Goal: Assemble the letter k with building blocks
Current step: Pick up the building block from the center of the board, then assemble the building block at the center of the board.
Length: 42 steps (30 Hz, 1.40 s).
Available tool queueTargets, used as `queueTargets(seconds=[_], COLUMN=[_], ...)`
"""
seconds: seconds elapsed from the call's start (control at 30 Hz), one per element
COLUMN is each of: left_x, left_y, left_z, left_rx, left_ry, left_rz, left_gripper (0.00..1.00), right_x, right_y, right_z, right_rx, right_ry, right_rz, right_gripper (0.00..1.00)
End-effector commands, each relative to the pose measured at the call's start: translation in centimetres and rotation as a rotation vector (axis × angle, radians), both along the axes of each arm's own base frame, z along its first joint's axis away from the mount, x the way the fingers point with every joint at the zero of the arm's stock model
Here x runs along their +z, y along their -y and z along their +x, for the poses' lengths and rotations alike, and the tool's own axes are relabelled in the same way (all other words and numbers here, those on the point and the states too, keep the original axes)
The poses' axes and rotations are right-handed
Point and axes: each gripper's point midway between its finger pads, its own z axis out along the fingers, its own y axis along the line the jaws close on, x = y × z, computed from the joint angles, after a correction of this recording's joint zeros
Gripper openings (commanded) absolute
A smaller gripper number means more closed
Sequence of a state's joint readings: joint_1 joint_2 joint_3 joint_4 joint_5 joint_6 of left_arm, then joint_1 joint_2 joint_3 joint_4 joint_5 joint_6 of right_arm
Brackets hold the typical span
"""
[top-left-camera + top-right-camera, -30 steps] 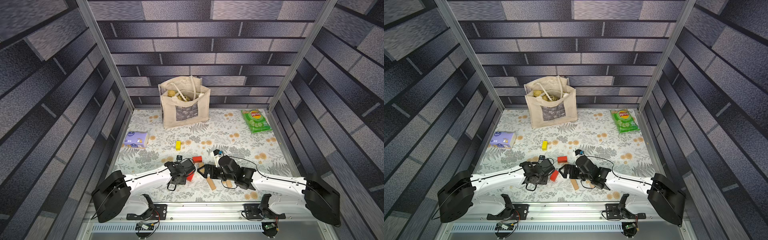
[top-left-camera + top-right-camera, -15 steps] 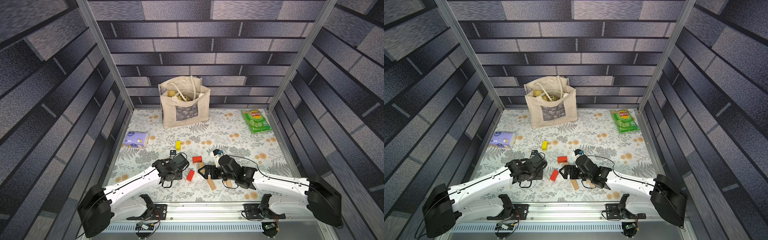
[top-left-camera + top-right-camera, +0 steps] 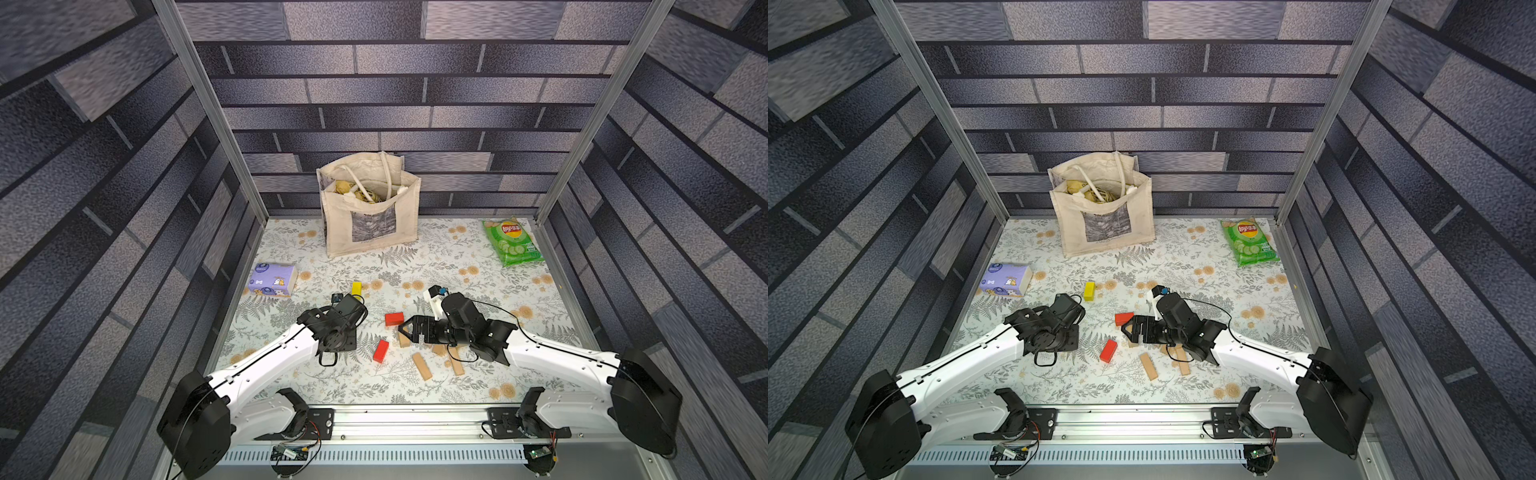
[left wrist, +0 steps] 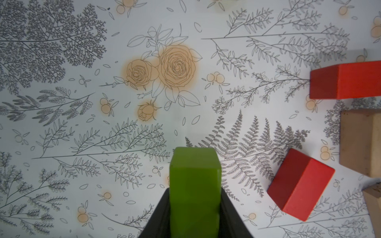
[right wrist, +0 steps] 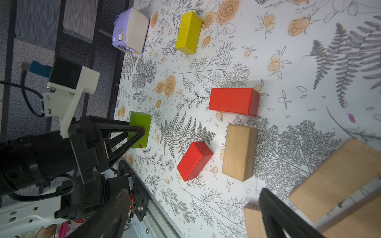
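L fingers (image 4: 160,222) pinch green block (image 4: 194,185) low over floral counter (image 3: 353,386), contact unclear; R fingers (image 5: 272,208) spread wide, empty, above tan blocks (image 3: 422,366) nr front edge. Two red blocks (image 3: 394,318) lie loose between the arms; yellow block (image 3: 356,288) sits farther back, beyond L arm. Blocks scattered, no K yet.

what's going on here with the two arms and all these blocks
Two robot arms are working with wooden blocks on a flower-patterned table. The left gripper holds a green block just above the table. The right gripper hangs open beside the tan blocks. Two red blocks and a yellow block lie loose; no K shape is laid out yet.
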State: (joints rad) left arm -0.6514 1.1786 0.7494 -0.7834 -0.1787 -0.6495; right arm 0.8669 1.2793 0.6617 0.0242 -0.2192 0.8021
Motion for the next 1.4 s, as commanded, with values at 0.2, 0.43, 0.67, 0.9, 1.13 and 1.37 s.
queueTargets(seconds=[0.2,0.43,0.67,0.9,1.13,1.37], left_x=[0.5,-1.1,-1.4,-2.2,-2.1,-2.1], left_y=[1.5,2.1,2.2,2.7,3.0,3.0], left_z=[3.5,5.1,6.7,8.1,9.0,9.4], left_rx=[-0.066,-0.084,-0.091,-0.094,-0.081,-0.085], left_ry=[-0.005,-0.032,-0.036,-0.044,-0.047,-0.057], left_rz=[0.004,0.004,0.000,0.000,-0.004,0.004], left_gripper=[0.30,0.29,0.29,0.28,0.29,0.30], right_x=[2.0,1.2,1.2,1.4,2.5,2.3], right_y=[-2.5,-2.4,-1.6,-0.9,-1.2,-1.8], right_z=[1.6,2.6,3.1,3.2,3.9,4.9], right_rx=[0.082,0.057,0.014,-0.006,-0.031,-0.029], right_ry=[-0.040,-0.067,-0.075,-0.070,-0.081,-0.119], right_rz=[0.086,0.073,0.095,0.074,0.132,0.162], right_gripper=[1.00,1.00,1.00,1.00,1.00,1.00])
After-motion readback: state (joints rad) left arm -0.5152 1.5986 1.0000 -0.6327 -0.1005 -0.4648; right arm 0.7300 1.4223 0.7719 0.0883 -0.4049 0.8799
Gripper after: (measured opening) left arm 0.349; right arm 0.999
